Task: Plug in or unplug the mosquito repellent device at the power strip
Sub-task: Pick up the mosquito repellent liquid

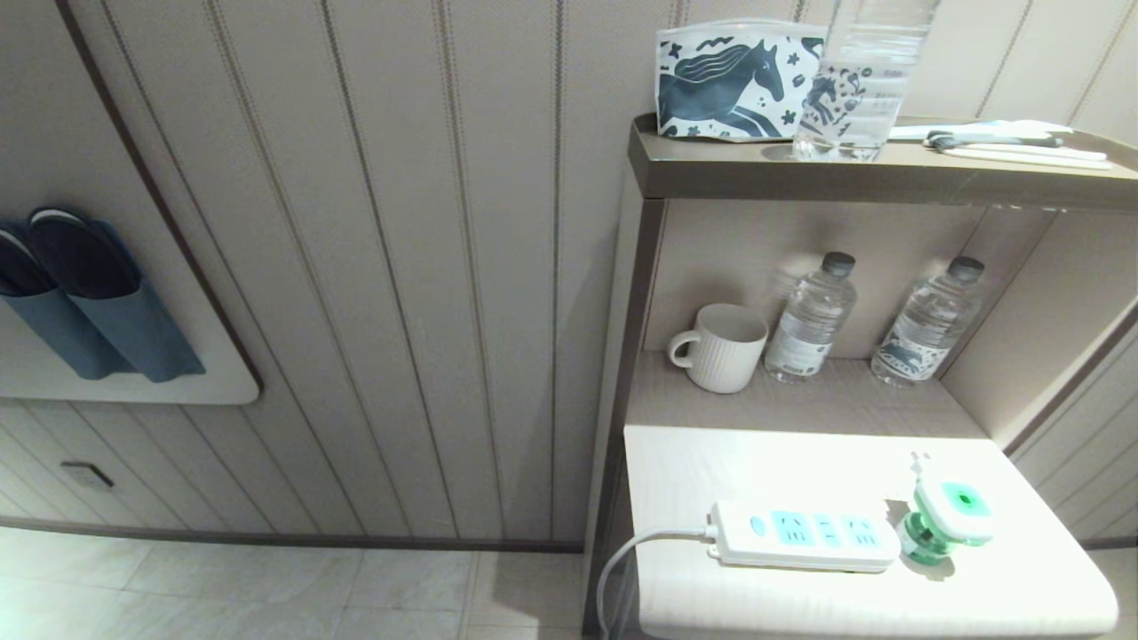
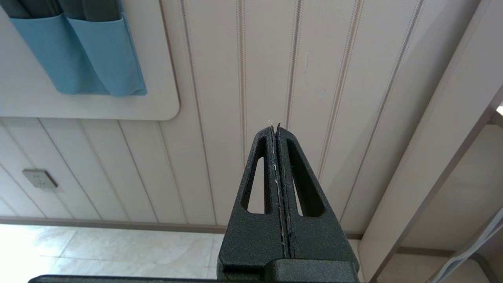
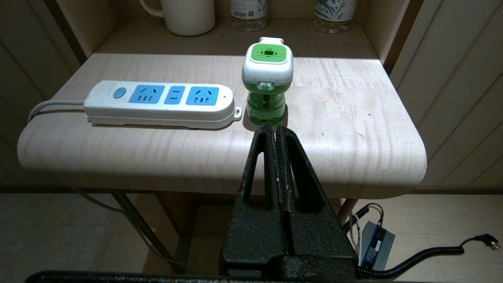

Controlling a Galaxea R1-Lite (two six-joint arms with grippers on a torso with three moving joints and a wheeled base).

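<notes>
The mosquito repellent device (image 1: 947, 520) (image 3: 267, 84) stands upright on its green bottle on the pale tabletop (image 1: 800, 596), unplugged, its prongs facing the back. The white power strip (image 1: 805, 533) (image 3: 161, 103) lies flat just left of it, all three blue sockets free, its cord trailing off the table's left edge. My right gripper (image 3: 274, 126) is shut and holds nothing, hovering in front of the table's near edge, in line with the device. My left gripper (image 2: 275, 126) is shut too, off to the left, facing the panelled wall. Neither gripper shows in the head view.
On the shelf behind the table are a white ribbed mug (image 1: 722, 347) and two water bottles (image 1: 811, 318) (image 1: 929, 322). The top shelf holds a horse-print pouch (image 1: 733, 82) and another bottle (image 1: 858, 80). A grey power adapter (image 3: 376, 245) with cables lies on the floor.
</notes>
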